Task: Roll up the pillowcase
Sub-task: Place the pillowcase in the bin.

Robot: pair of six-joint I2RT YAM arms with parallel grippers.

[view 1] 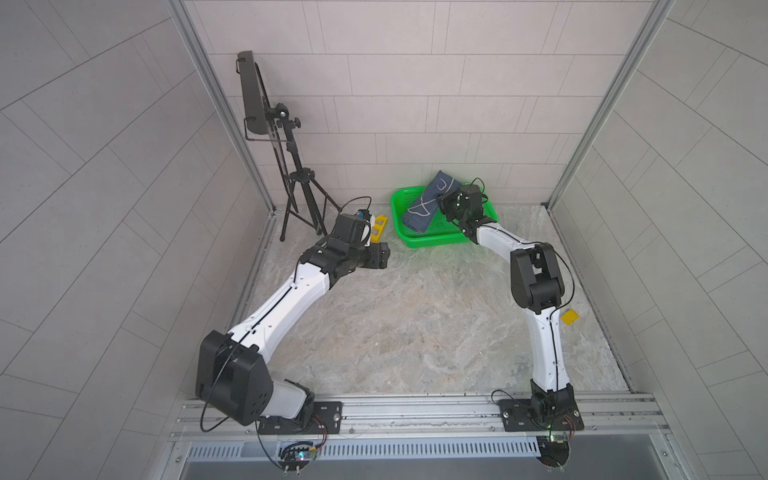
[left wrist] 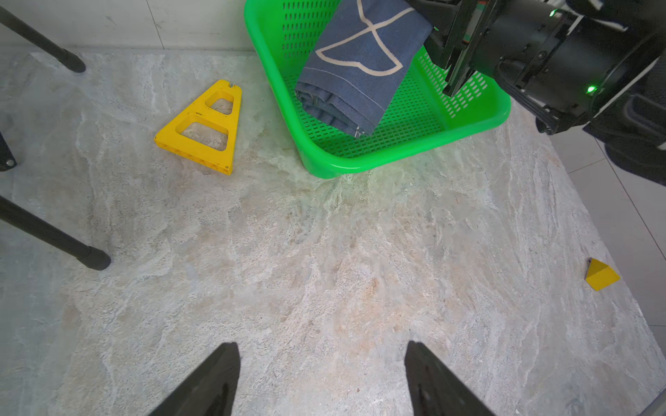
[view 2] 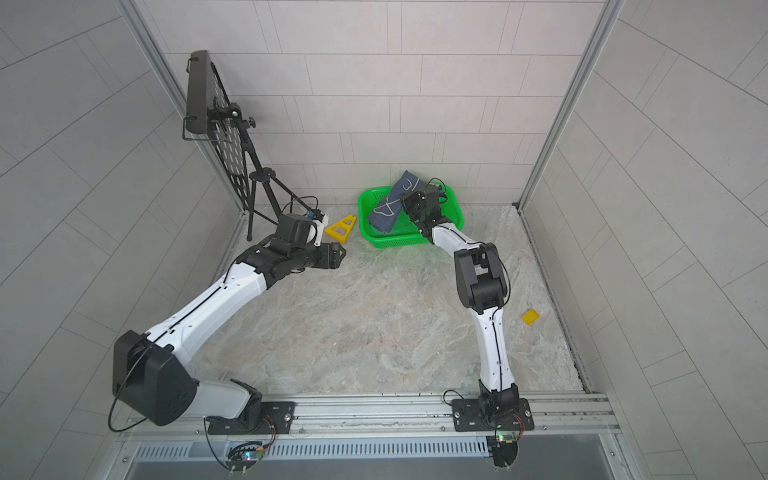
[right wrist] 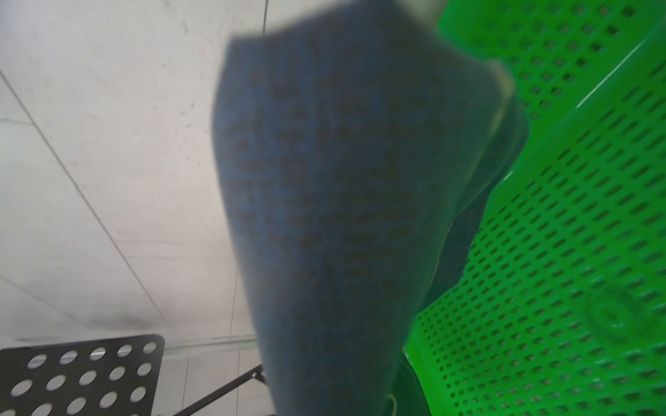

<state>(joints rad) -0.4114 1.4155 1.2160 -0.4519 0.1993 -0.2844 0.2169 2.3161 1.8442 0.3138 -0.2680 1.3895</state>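
Now your left pincer (left wrist: 320,345) is hanging spread wide over the marbled table (left wrist: 324,252), holding nothing. Your right pincer (view 1: 444,205) is sitting closed tight, touching the rolled-up pillowcase (left wrist: 360,61), which is leaning in the green basket (left wrist: 396,158); whether it is pinching cloth is not showing. Grey tiled walls (view 1: 415,83) are standing around, and a yellow triangle (left wrist: 203,129) is lying nearby.

The pillowcase (left wrist: 360,68) is matt woven cloth, the basket (left wrist: 396,160) glossy perforated plastic, the tabletop (left wrist: 324,270) rough stone-look.
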